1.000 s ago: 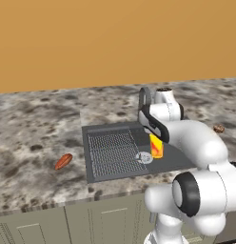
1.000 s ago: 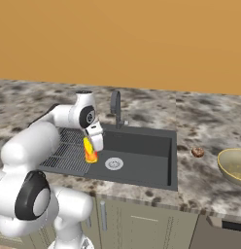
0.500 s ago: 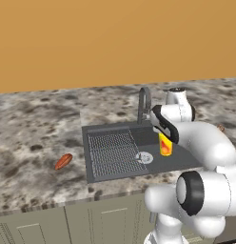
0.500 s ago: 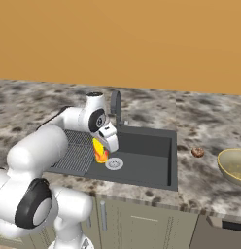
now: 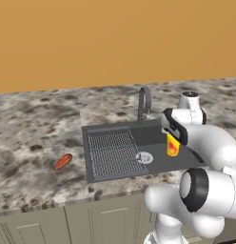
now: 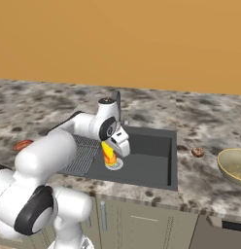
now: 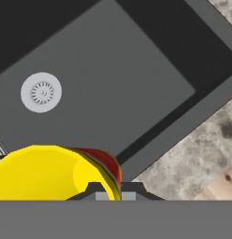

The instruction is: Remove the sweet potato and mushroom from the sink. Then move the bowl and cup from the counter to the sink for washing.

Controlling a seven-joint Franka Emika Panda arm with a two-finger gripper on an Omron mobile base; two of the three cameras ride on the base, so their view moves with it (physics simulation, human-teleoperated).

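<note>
Brown mushroom (image 6: 197,152) beside sink (image 6: 151,168)

cup (image 5: 172,145) above sink (image 5: 158,162) basin

Bright yellow cup (image 5: 172,145) with a red-orange mark, over a dark grey sink (image 5: 153,136) with a silver drain (image 7: 41,92). Orange-red sweet potato (image 5: 63,161) and tan-gold bowl (image 6: 232,165) on the speckled grey-brown counter (image 5: 39,138), plus a brown mushroom (image 6: 197,152).
</note>
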